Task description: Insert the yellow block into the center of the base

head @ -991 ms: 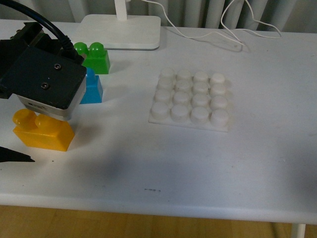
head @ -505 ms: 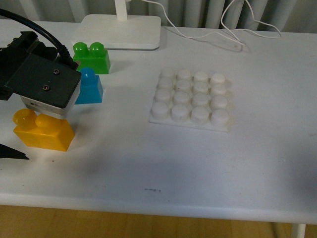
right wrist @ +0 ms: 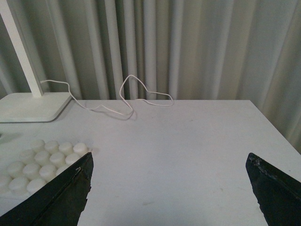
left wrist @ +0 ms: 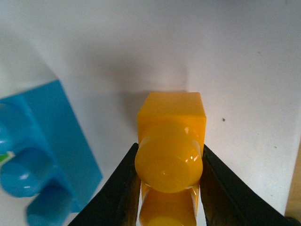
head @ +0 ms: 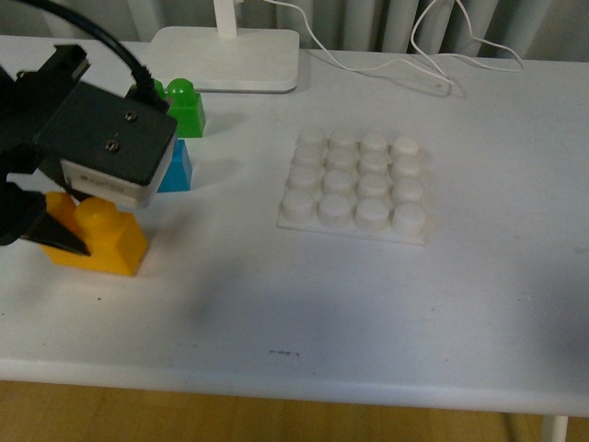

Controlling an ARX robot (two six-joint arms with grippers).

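Left gripper (left wrist: 169,149): fingers (left wrist: 117,188) press on both flanks of the yellow block (left wrist: 171,110); clamped, no gap showing.
Yellow block: between the left fingers, studs up, one stud right at the fingertips. On the table (head: 304,304) or barely off it; cannot tell which.
Right gripper (right wrist: 169,159): fingers wide apart, nothing between them. A corner of the base lies just outside one finger.
Base (head: 355,180): well apart from the left fingers, every stud bare.
Done: the grasp looks made.
Left to do: lift, carry across to the base, line up over the centre four studs, press down. Judged early, with most of the job ahead.
Count: yellow block, one. Blue brick (head: 177,166), one, just beside the left fingers. Green brick (head: 187,107), one, beyond the blue. Base, one, sixteen studs. Lamp foot (head: 225,57), one. Grippers, two.
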